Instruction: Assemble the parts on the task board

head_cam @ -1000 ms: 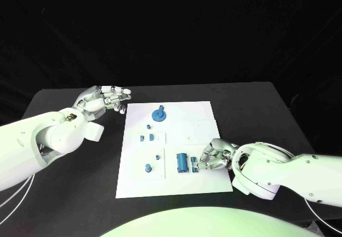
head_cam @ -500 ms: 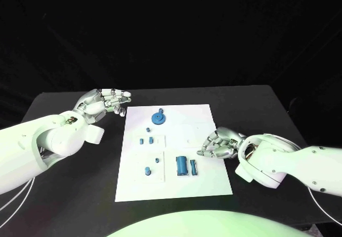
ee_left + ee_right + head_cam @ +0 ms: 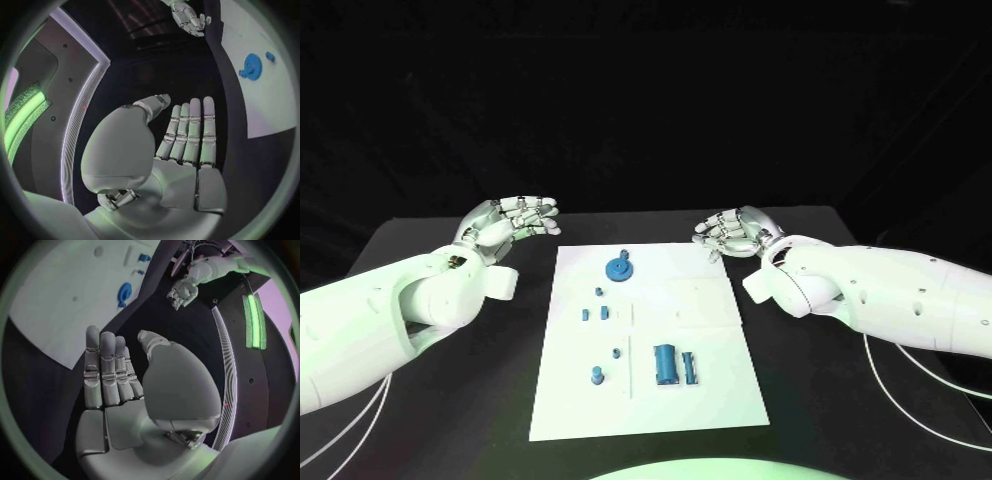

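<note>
Black bench (image 3: 459,400) carries the task board (image 3: 711,400); blue parts (image 3: 674,362) look seated, assembly apparently near complete; left hand (image 3: 514,220) and right hand (image 3: 730,231) empty, fingers extended

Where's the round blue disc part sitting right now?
In the head view, the round blue disc lies on the task board near its far edge, left of centre, closer to the left hand than the right hand.

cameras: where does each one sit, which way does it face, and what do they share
Head view: on the robot's head, looking down at the task board, with left hand and right hand flanking its far end.
Left wrist view: behind the left hand, fingers straight, empty.
Right wrist view: behind the right hand, likewise.
Shared: all three show the blue round part.
</note>
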{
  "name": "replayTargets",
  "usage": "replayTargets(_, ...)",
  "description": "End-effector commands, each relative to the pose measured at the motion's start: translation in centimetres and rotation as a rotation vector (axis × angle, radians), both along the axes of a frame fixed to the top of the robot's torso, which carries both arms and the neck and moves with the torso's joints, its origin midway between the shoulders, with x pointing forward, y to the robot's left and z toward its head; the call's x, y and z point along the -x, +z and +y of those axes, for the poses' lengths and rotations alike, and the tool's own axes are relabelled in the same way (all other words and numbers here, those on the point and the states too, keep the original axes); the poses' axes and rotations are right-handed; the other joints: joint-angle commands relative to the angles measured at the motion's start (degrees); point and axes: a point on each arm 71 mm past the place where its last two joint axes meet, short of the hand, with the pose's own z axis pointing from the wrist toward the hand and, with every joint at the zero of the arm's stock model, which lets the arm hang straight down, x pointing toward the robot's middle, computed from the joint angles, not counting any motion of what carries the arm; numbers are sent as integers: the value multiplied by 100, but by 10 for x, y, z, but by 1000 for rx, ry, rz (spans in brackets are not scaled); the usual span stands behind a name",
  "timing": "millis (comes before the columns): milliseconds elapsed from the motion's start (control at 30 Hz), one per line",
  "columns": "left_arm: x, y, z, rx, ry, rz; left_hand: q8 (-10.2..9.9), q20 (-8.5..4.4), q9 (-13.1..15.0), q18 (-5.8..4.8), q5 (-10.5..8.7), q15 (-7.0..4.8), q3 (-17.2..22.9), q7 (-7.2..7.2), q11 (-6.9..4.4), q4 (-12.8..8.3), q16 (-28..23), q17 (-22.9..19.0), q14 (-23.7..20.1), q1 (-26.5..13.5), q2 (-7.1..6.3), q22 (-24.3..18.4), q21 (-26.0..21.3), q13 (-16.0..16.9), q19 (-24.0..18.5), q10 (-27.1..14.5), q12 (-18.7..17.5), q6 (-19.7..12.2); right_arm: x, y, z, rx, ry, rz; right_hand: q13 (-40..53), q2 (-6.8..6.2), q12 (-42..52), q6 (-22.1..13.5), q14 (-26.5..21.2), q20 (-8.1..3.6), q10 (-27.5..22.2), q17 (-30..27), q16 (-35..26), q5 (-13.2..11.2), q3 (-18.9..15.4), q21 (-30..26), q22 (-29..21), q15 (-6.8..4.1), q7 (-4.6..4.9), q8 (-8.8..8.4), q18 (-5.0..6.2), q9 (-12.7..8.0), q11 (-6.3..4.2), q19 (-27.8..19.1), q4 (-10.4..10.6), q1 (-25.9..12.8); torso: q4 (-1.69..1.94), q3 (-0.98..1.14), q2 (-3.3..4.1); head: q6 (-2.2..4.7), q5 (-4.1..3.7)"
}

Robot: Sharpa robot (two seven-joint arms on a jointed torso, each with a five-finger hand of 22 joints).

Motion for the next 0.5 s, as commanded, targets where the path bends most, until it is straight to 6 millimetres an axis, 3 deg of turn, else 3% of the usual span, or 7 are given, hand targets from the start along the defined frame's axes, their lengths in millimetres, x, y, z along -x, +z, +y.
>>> replayTargets(33, -9, 1, 4, 41, 115, -59, -8, 184, -75, 49, -31, 133, -9, -76, 75, 78, -744, -265, -121, 3, -98, -487, -724, -67, -115, 100, -381, -84, -14, -2, 0, -163, -26, -45, -768, -10, -484, 45, -260, 138, 13, -410, -717, -108, 141, -484, -606, 126, 49, -68, 66, -108, 162, -178, -12, 69, 11, 13, -86, 198, 51)
replayTargets(167, -18, -2, 1, 41, 145, -70, -131, 279, -243, -18, -44, 303, -102, -151, 213, 155, -1866, -574, -214, 67, -101, -1222, -1729, -68, -179, 206, -1171, -100, -24, -7, 5, -191, -28, -51, -1805, -20, -923, 116, -257, 284, 121, -946, -1614, -329, 263, -523, -1664, 254, 76, -238, 80, -314, 227, -370, -53, 112, 26, 33, -95, 297, 96)
replayTargets(200, -14, -4, -2, 9, 71, -25, -1851, -1384, -1727, -969, -1551, -739, -3107, -1162, -966, -452, -4440, -1295, -4320, -2281, 1080, -2580, -3133, -423, -3944, -4904, -2754, -4595, -21, -7, 3, -78, -46, -24, -4030, 1284, -1909, -4746, -2018, -873, -1654, -3853, -3699, -1618, -2150, -876, -4969, -271, -1022, -1738, -976, -2559, -566, -2098, -1634, -2286, 9, 10, -62, 205, 61)
replayTargets(267, -13, -5, -3, 8, 73, -25, -1851, -1384, -1727, -969, -1551, -739, -3107, -1162, -966, -452, -4440, -1295, -4320, -2512, 1080, -2580, -3133, -423, -3944, -4904, -2754, -4595, -21, -7, 4, -85, -47, -27, -4030, 1284, -1909, -4746, -6135, -873, -5774, -3853, -3699, -1618, -2150, -876, -4969, -271, -1022, -1738, -976, -2559, -566, -6239, -1634, -2492, 1, 14, -72, 222, 77)
replayTargets(433, -7, -7, -9, 2, 98, -24, -1851, -1384, -1727, -969, -1551, -739, -3107, -1162, -966, -452, -4440, -1295, -4320, -3496, 1080, -2580, -3133, -423, -3944, -4904, -2754, -4595, -13, -3, 18, -157, -60, -49, -4030, 1284, -1909, -4746, -6135, -873, -5774, -3853, -3699, -1618, -2150, -876, -4969, -271, -1022, -1738, -976, -2559, -566, -6239, -1634, -3522, -84, 60, -171, 388, 233)
replayTargets(467, -5, -7, -11, 0, 105, -23, -1851, -1384, -1727, -969, -1551, -739, -3107, -1162, -966, -452, -4440, -1295, -4320, -7649, 1080, -2580, -3133, -423, -3944, -4904, -2754, -4595, -11, -2, 21, -177, -65, -54, -4030, 1284, -1909, -4746, -6135, -873, -5774, -3853, -3699, -1618, -2150, -876, -4969, -271, -1022, -1738, -976, -2559, -566, -6239, -1634, -3691, -108, 73, -199, 436, 278)
replayTargets(500, -2, -8, -13, -2, 112, -23, -1851, -1384, -1727, -969, -1551, -739, -3107, -1162, -966, -452, -4440, -1295, -4320, -7649, 1080, -2580, -3133, -423, -3944, -4904, -2754, -4595, -8, -1, 25, -199, -70, -61, -4030, 1284, -1909, -4746, -6135, -873, -5774, -3853, -3699, -1618, -2150, -876, -4969, -271, -1022, -1738, -976, -2559, -566, -6239, -1634, -7803, -135, 88, -230, 489, 328)
